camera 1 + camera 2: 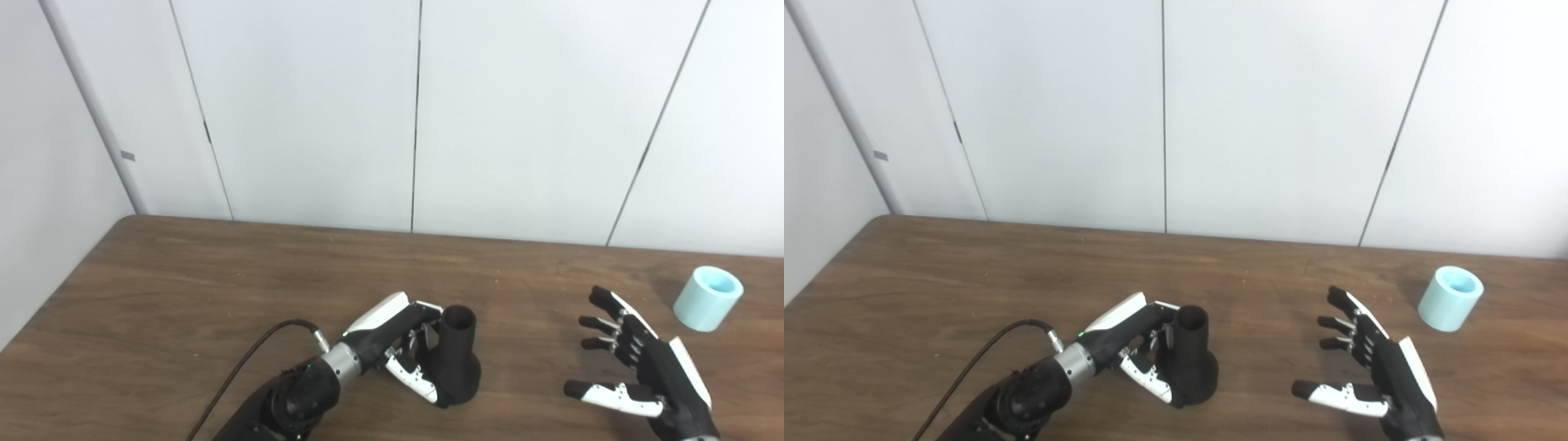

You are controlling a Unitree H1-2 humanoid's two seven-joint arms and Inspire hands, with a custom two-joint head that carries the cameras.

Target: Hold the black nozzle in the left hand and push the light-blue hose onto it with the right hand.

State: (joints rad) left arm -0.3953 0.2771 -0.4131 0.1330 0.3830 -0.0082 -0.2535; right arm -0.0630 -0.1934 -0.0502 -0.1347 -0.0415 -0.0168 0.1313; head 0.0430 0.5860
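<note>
While my left hand (407, 349) wraps the upright black nozzle (456, 361), my right hand (637, 361), fingers spread and empty, sits near the light-blue hose (708, 298), which lies ahead to its right on the table (184, 288).

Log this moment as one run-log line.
left hand: around black nozzle, upright on table | right hand: open, empty | light-blue hose: on table, untouched
</note>
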